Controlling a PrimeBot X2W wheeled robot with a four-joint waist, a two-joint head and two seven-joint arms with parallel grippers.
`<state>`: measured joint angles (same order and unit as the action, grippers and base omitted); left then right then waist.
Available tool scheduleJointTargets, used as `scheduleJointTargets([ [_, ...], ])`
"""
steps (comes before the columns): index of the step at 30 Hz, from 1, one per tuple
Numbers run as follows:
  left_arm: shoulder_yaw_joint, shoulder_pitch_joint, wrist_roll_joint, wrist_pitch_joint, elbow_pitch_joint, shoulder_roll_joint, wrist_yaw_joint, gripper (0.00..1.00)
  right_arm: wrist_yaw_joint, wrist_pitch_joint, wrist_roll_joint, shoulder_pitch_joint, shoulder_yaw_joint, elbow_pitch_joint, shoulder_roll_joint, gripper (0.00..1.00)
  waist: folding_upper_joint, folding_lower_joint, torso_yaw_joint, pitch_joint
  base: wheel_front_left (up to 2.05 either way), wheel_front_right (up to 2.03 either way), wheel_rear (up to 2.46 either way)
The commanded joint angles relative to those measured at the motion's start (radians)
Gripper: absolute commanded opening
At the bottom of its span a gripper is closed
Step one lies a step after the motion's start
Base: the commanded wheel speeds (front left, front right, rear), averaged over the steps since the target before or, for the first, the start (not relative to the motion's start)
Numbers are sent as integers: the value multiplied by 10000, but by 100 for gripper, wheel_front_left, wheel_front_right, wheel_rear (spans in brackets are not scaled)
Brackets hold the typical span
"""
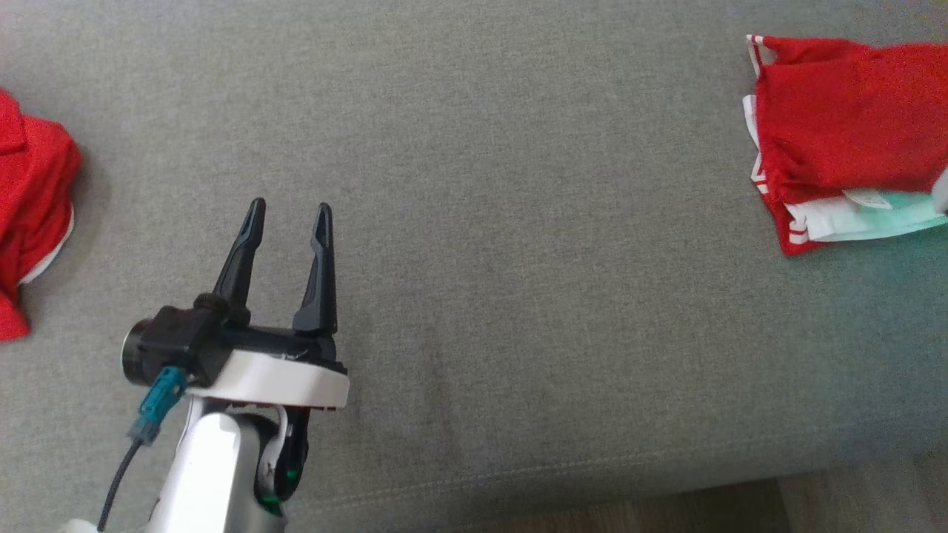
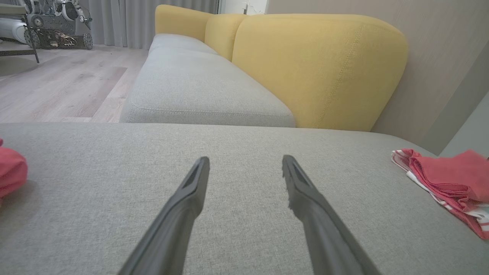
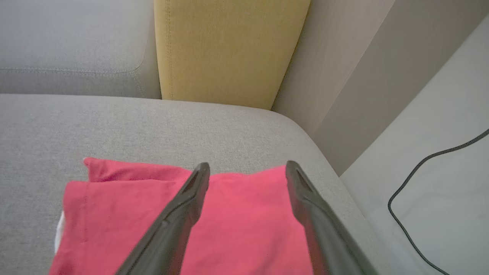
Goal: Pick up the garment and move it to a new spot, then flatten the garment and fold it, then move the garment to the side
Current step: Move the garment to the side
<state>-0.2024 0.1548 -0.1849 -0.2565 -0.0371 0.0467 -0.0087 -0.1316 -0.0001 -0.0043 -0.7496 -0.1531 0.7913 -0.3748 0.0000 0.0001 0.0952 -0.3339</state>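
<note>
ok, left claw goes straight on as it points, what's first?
Probably the bare gray seat cushion ahead of the left claw. Depth is unclear: it may skim over it toward the yellow backrest.

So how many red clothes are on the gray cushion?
2. A crumpled red garment lies at the left edge; a folded red garment lies at the far right, on white and mint cloth. More could hide in that stack.

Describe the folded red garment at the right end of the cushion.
The folded garment is red fabric with white striped trim at its edges and white layers peeking out below. It lies in a rough rectangular stack, slightly creased, on the grey cushion near its right end. The right hand is open over it; contact cannot be told.
</note>
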Motion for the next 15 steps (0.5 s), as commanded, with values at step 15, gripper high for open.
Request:
scheduleJointTargets([
  [15,356,-34,-430,-53,105,35,335,100,9,-637,1632,1457,1613,-2976,1741,100,0,-1,-517,1832,0,0,0],
])
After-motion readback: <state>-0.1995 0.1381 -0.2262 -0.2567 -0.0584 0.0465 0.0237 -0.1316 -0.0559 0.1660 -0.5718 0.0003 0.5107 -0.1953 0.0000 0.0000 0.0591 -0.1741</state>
